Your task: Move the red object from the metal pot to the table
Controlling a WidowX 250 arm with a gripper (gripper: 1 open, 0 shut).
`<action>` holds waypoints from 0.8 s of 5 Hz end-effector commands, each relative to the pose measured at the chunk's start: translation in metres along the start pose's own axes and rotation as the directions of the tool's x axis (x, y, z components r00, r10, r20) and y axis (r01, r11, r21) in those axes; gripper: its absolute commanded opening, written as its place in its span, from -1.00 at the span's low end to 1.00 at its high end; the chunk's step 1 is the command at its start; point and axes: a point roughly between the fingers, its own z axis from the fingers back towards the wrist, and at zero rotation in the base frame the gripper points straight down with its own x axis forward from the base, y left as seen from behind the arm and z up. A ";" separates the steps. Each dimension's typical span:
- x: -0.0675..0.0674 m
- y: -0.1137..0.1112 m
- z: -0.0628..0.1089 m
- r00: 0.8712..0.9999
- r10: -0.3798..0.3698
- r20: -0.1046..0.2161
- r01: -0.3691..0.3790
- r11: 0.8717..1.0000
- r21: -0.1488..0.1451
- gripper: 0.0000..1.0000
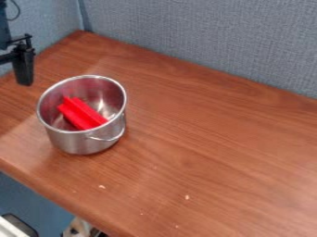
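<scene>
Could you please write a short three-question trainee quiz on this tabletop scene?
1. True or false: the small bright red plastic block lies inside the round shiny steel pot.
2. Where is the black gripper? A) inside the pot B) at the picture's left edge, apart from the pot C) over the table's right corner
3. Fill in: the pot stands on the reddish-brown ____ table.

Key: 1 true; 2 B; 3 wood-grain

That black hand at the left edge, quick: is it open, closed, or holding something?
Hand: open, holding nothing; the red object lies in the metal pot.
</scene>
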 end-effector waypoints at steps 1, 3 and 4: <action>0.017 0.000 0.001 1.000 0.007 0.021 -0.006 1.000 -0.026 1.00; 0.017 -0.001 -0.001 0.999 -0.027 0.030 0.028 0.999 -0.025 1.00; 0.013 -0.004 -0.010 0.999 -0.020 0.029 0.021 0.999 -0.025 1.00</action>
